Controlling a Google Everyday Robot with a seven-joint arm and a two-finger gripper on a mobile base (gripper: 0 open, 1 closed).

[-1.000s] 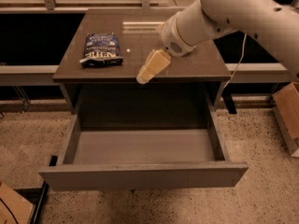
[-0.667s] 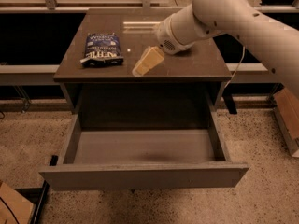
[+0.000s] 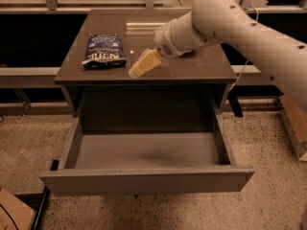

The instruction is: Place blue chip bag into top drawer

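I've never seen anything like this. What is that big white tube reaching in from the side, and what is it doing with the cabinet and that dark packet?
The white tube is a robot's arm, seen by one camera looking down at the front of a cabinet. At its end is the gripper, the tan piece it grabs with. It hangs just over the brown cabinet top, beside the blue chip bag, and holds nothing. The bag lies flat on the top, apart from the gripper. Below, the grey top drawer is pulled out. That is where the bag should go, and it is not in there yet.
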